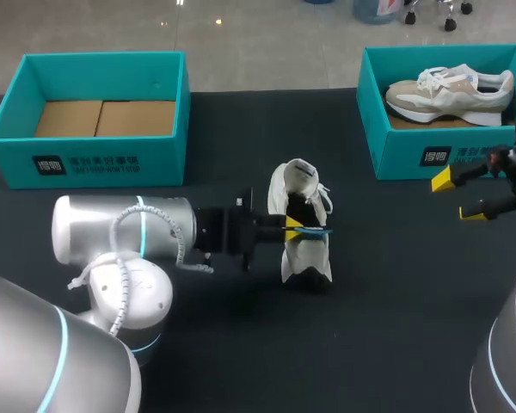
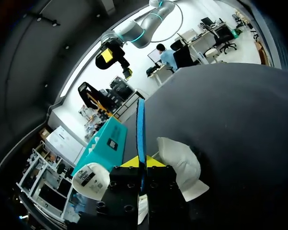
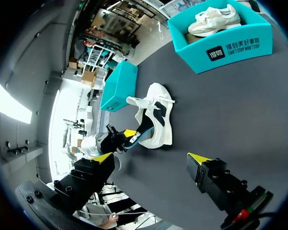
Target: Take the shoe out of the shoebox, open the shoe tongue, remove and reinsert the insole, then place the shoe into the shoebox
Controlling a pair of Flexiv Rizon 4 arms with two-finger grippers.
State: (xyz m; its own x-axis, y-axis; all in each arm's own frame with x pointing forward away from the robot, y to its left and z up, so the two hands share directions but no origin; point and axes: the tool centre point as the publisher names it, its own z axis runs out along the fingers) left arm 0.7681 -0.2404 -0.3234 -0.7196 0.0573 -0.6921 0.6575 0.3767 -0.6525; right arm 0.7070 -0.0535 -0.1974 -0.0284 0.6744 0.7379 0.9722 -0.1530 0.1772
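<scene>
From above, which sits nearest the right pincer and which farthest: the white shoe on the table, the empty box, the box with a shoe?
1. Box with a shoe, close beside the right pincer, back right.
2. White shoe, mid-table.
3. Empty box, far left.

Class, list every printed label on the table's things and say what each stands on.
Left shoebox, front wall: dark logo square beside white print; brand print, not quoted.
Right shoebox, front wall: the same label; brand print, not quoted.
Shoe, white flap: small dark tag, too blurred to read.
</scene>
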